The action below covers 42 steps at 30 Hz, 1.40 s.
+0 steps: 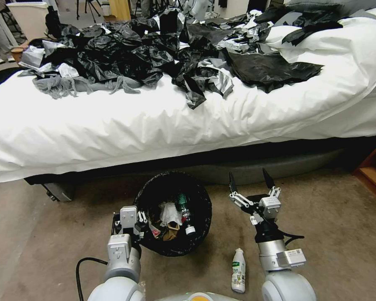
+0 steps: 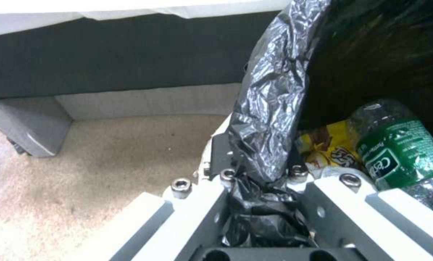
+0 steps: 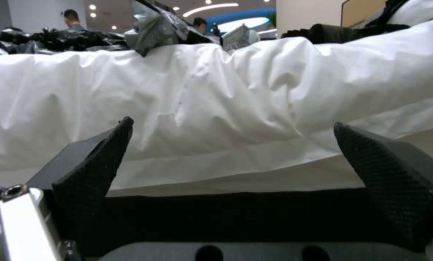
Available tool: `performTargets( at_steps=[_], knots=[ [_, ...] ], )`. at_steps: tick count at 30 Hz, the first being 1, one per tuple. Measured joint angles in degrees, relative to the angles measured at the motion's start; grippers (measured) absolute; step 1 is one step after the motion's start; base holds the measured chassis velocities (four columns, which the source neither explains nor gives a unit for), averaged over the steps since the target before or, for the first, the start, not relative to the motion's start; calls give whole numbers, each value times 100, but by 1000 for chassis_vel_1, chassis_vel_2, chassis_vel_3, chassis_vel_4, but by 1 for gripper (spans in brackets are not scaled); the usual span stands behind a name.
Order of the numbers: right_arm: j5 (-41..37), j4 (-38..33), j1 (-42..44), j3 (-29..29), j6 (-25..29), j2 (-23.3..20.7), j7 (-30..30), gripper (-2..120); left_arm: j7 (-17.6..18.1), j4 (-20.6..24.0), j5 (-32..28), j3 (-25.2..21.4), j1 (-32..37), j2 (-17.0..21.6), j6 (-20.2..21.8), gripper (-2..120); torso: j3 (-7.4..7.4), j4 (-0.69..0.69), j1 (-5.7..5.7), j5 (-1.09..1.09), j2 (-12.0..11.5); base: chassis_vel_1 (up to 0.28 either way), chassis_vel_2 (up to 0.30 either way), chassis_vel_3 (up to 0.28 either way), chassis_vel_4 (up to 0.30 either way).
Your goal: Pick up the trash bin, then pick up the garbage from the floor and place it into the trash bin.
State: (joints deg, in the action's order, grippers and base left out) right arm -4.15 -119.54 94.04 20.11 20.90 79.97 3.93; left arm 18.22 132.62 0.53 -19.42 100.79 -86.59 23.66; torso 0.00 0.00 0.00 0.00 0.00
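Black liner hides the left gripper's [image 2: 262, 174] fingertips on the trash bin [image 1: 152, 194] rim.

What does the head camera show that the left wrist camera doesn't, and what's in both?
Head view alone: the white bottle lying on the carpet beside the right arm, the right gripper open in the air near the bed, and black bags heaped on the bed. Left wrist view alone: the yellow wrapper inside the bin and the bed's grey base close up. Both: the trash bin with its black liner, the green-labelled bottle inside, and the left gripper clamped on its rim.
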Motion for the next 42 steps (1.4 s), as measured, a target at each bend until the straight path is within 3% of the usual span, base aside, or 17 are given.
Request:
performTargets(
  at_steps=[23, 26, 27, 30, 31, 33, 35, 40, 42],
  knots=[
    [70, 12, -31, -6, 82, -24, -18, 100, 0, 16, 5, -6, 16, 14, -1, 0, -1, 1, -1, 0, 0, 133, -123, -130, 138],
    [14, -70, 117, -150, -675, -103, 424, 100, 0, 16, 5, -7, 5, 23, -1, 0, 0, 1, 0, 0, 0, -45, 22, 40, -30],
    [14, -70, 117, -150, -675, -103, 424, 100, 0, 16, 5, -7, 5, 23, -1, 0, 0, 1, 0, 0, 0, -67, 33, 59, -45],
    [-400, -99, 168, -311, -1773, -188, 928, 100, -2, 16, 3, -4, -9, 26, -1, 0, 0, 0, 0, 0, 0, 0, 0, 0, 0],
    [-400, -99, 168, -311, -1773, -188, 928, 100, -2, 16, 3, -4, -9, 26, -1, 0, 0, 0, 0, 0, 0, 0, 0, 0, 0],
    [-881, -44, 109, -378, -2632, -257, 1222, 100, -2, 14, 2, -4, -16, 26, -1, 0, 0, 0, 0, 0, 0, 0, 0, 0, 0],
    [-1311, 84, 6, -419, -3054, -297, 1282, 100, -2, -2, 2, 0, -25, 25, -1, 0, 0, 0, 0, 1, 0, 0, 0, 0, 0],
    [-1831, 747, -343, -457, -3745, -316, 1302, 100, -4, -29, 2, 21, -36, 14, -1, 0, 0, 1, 0, 0, 0, 0, 0, 0, 0],
    [-1847, 1003, -434, -462, -3793, -296, 1299, 100, -4, -29, 0, 11, -37, 17, -1, 0, 0, 1, 0, 1, 0, 0, 0, 0, 0]
  ],
)
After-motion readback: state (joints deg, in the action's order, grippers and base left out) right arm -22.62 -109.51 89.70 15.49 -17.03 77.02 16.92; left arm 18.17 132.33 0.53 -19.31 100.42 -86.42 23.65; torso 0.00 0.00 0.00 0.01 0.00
